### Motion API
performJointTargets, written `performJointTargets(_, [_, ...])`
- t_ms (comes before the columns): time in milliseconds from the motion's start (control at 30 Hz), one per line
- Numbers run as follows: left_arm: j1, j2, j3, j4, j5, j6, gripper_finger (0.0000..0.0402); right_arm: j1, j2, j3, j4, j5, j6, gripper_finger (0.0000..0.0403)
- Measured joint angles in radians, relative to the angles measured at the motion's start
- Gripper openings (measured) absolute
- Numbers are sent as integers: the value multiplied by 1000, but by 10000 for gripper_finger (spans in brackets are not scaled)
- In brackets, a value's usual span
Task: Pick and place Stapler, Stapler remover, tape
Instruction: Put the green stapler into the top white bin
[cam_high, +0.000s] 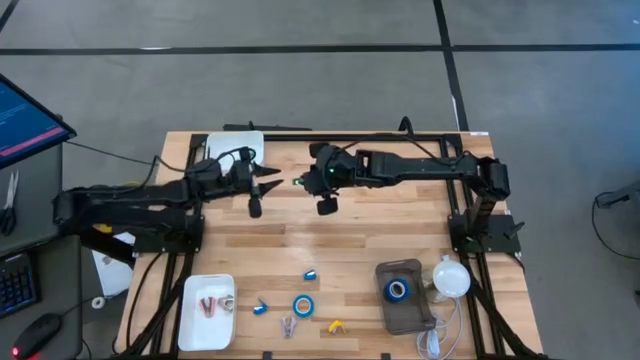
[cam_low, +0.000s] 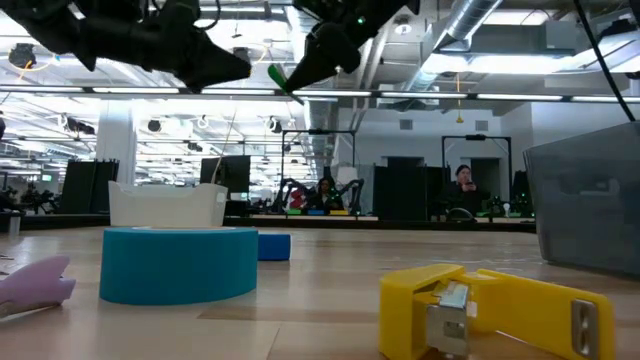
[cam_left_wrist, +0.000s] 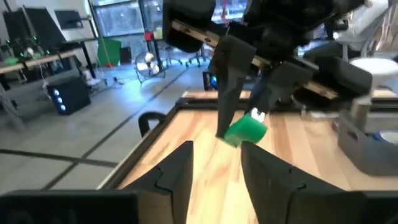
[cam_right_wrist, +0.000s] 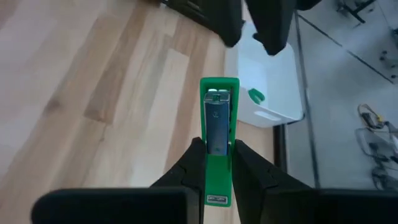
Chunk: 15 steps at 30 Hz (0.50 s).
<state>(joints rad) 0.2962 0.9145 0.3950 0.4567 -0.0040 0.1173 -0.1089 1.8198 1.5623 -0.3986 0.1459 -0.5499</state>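
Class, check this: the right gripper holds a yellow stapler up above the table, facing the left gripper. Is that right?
Not quite. The stapler clamped in the right gripper is green, not yellow, as the right wrist view shows. It is held above the table, facing the left gripper.

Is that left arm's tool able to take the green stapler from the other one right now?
Probably yes: the left tool is open, facing the green stapler held by the right tool, with nothing between them.

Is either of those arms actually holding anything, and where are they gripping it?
Yes: the right gripper pinches a green stapler by its rear end. The left gripper is open and empty.
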Motion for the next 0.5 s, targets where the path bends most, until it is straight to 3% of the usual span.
performJointTargets(267, [29, 138, 2, 181, 5, -145, 196, -1, -1, 0, 9, 59, -10, 39])
performJointTargets(500, [25, 155, 1, 183, 89, -56, 210, -18, -18, 0, 5, 63, -2, 39])
